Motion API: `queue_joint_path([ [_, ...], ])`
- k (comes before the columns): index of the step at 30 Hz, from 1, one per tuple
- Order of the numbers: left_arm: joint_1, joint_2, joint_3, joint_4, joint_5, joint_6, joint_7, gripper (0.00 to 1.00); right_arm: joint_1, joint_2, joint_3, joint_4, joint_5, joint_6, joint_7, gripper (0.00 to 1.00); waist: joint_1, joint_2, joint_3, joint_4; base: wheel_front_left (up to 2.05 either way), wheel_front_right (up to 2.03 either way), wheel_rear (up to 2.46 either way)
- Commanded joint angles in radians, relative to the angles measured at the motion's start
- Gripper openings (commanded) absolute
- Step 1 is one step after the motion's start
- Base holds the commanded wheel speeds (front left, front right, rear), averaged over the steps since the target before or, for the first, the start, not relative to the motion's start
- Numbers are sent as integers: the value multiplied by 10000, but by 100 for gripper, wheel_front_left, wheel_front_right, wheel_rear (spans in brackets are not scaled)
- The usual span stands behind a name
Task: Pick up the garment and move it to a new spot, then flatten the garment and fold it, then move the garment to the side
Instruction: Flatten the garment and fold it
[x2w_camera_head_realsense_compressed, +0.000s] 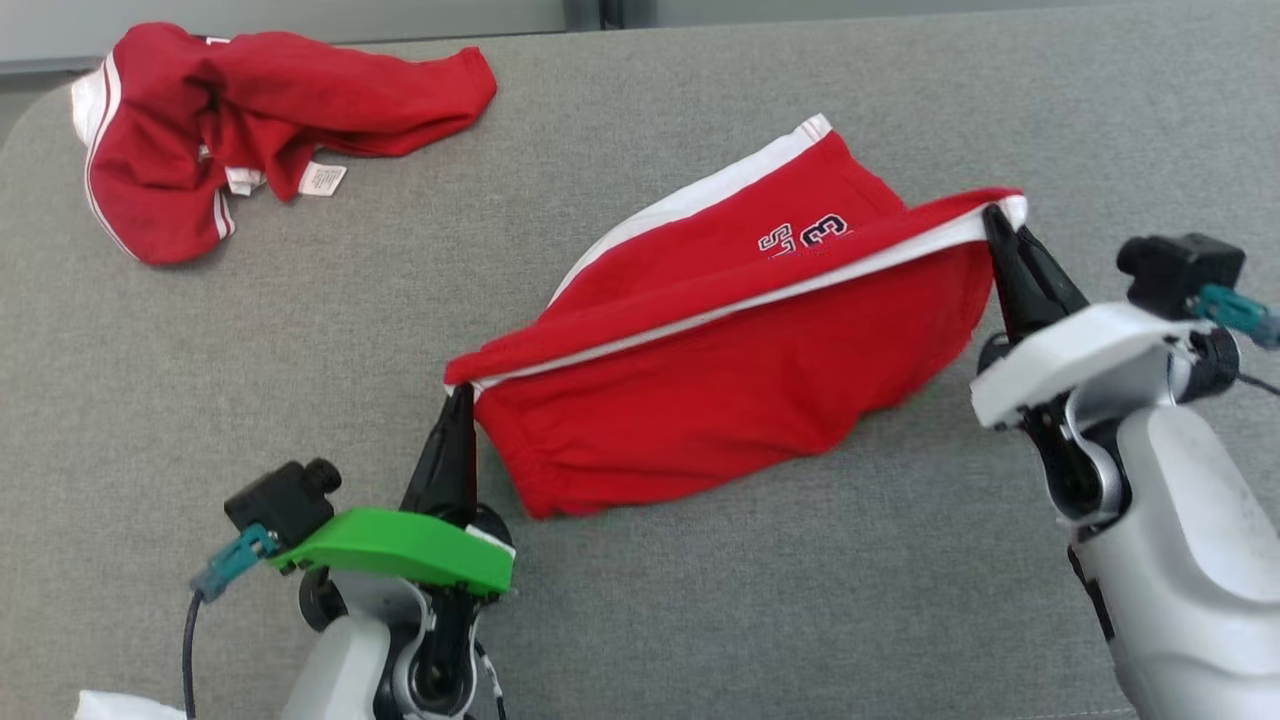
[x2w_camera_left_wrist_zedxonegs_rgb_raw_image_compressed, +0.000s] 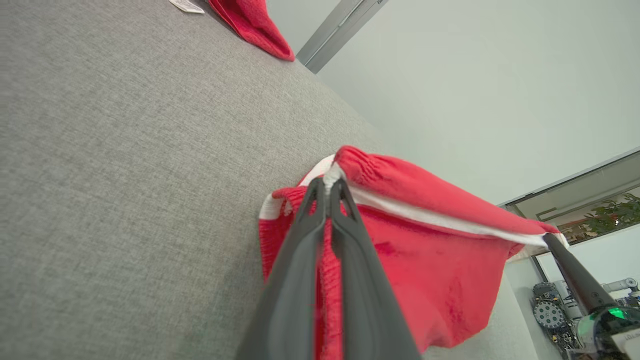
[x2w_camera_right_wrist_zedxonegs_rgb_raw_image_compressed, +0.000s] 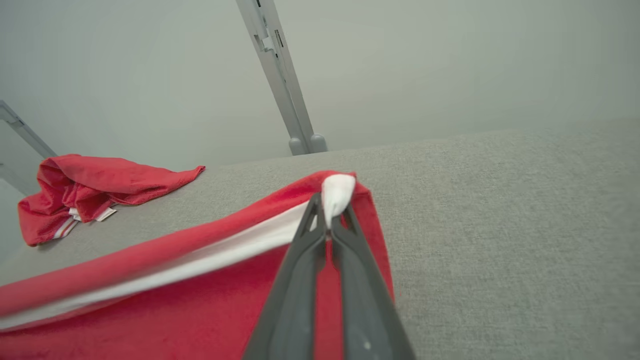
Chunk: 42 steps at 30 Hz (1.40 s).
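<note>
Right, starting at the far left corner of the grey fabric-covered table (x2w_camera_head_realsense_compressed: 700, 620): a crumpled red garment with white stripes and a white label (x2w_camera_head_realsense_compressed: 180, 150) lies there in a heap, well apart from the piece I am handling.

Nearer the table's front, left of middle, my left gripper (x2w_camera_head_realsense_compressed: 461, 393) has its dark fingers pressed together, pinching one white-trimmed corner of the red shorts with a white side stripe and dark lettering (x2w_camera_head_realsense_compressed: 720, 380). The left wrist view confirms it, with cloth bunched between the closed tips (x2w_camera_left_wrist_zedxonegs_rgb_raw_image_compressed: 327, 181).

The shorts sit over the table's middle, raised along one edge. Their long axis runs from the near left up to the far right, the white-banded edge pulled taut between both grippers. The red body sags below that edge onto the table, and the lettering (x2w_camera_head_realsense_compressed: 805, 235) faces up on the far panel.

Toward the table's right side, my right gripper (x2w_camera_head_realsense_compressed: 993, 213) is likewise clamped on the opposite white corner, shown in the right wrist view (x2w_camera_right_wrist_zedxonegs_rgb_raw_image_compressed: 328, 200).

Beyond the table's far edge stand a pale wall and a grey metal post (x2w_camera_right_wrist_zedxonegs_rgb_raw_image_compressed: 280, 85).
</note>
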Motion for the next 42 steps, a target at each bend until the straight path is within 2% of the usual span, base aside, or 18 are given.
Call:
queue_joint_path([
  [1, -383, 44, 70, 223, -51, 101, 37, 0, -485, -73, 113, 359, -45, -17, -15, 0, 1, 0, 501, 315, 0, 0, 0],
  [12, -2018, 35, -503, 1692, -292, 228, 39, 0, -3548, -72, 1347, 4270, 423, -15, -300, 0, 1, 0, 1293, 857, 0, 0, 0],
  [24, -2553, 33, -1272, 1824, -693, 294, -600, 0, -5272, -110, 1899, 7029, 1070, -15, -1180, 0, 1, 0, 1362, 1352, 0, 0, 0],
  [25, -2568, 35, -1327, 1798, -709, 295, -645, 22, -5416, -147, 1890, 7221, 1116, -15, -1308, 0, 1, 0, 1367, 1391, 0, 0, 0],
  [26, -2572, 35, -1364, 1784, -723, 315, -689, 40, -5520, -152, 1888, 7368, 1148, -15, -1400, 16, 1, 0, 1370, 1412, 0, 0, 0],
  [27, -2589, 35, -1433, 1743, -657, 289, -712, 62, -5623, -158, 1914, 7540, 1165, -15, -1499, 49, 1, 0, 1371, 1440, 0, 0, 0],
  [28, -2591, 35, -1493, 1712, -567, 257, -766, 100, -5698, -187, 1957, 7679, 1164, -15, -1586, 100, 1, 0, 1371, 1463, 0, 0, 0],
  [34, -2284, 185, -1613, 1215, 10, 195, -1117, 100, -6058, -286, 2189, 8083, 1332, -15, -2143, 100, 1, 0, 1347, 1537, 0, 0, 0],
  [42, -1372, 533, -1025, 211, 817, 406, -1361, 100, -5693, -880, 2936, 7618, 1621, -15, -2427, 100, 1, 0, 1103, 1468, 0, 0, 0],
])
